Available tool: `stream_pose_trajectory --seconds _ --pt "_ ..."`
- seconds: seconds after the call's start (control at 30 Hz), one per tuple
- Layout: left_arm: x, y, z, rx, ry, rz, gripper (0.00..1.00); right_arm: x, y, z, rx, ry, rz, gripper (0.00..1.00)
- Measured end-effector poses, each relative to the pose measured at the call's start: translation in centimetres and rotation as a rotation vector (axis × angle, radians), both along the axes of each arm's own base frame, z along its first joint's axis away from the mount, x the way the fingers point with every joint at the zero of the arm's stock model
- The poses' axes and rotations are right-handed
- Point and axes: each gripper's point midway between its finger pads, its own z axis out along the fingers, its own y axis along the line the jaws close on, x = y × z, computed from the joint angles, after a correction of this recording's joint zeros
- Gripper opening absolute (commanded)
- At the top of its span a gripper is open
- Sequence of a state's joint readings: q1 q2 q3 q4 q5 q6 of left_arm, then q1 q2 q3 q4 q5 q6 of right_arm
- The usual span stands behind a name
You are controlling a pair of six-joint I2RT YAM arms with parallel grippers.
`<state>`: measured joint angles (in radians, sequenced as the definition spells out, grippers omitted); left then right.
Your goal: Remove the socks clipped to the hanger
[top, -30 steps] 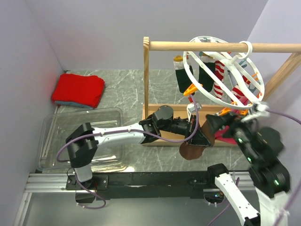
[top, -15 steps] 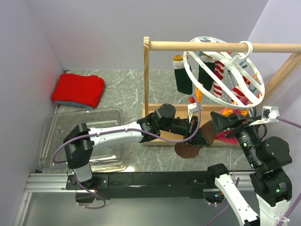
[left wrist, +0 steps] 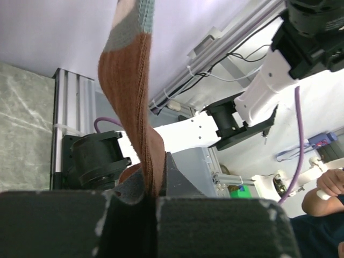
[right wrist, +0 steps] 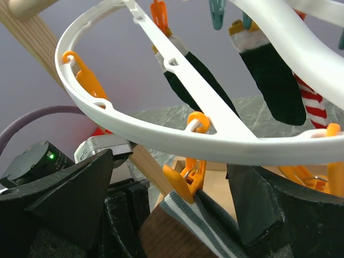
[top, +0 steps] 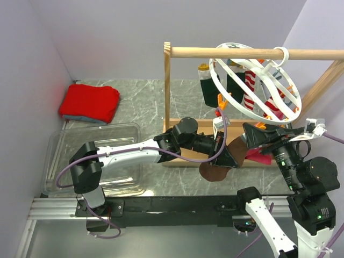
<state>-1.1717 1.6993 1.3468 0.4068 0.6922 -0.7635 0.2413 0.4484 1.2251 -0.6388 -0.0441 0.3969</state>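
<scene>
Marble table [top: 141, 101] | left end effector [top: 230, 157] pinching sock [top: 216, 172] below hanger [top: 215, 76] edge

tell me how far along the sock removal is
Done: no freed sock in view. In hand: left fingers pinch a sock's brown end, its cuff in an orange clip; open right fingers flank that clip. Left: green socks and striped socks clipped on the hanger.

Your hanger [right wrist: 177, 142] is smooth, glossy white plastic, and its clips [right wrist: 185, 180] are shiny orange and teal plastic. The sock [left wrist: 131, 107] at your left wrist is ribbed brown knit cloth, matt. The rail [top: 226, 52] is bare matt wood; the table [top: 140, 97] looks like polished grey veined marble.
</scene>
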Motion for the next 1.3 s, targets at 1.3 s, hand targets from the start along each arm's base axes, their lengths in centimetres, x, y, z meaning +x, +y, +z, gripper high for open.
stream_pose_trajectory --seconds 1.3 --pt "-2.5 0.9 1.6 -0.083 0.068 -0.171 0.06 -2.4 0.9 2.6 0.040 -0.193 0.080 0.65"
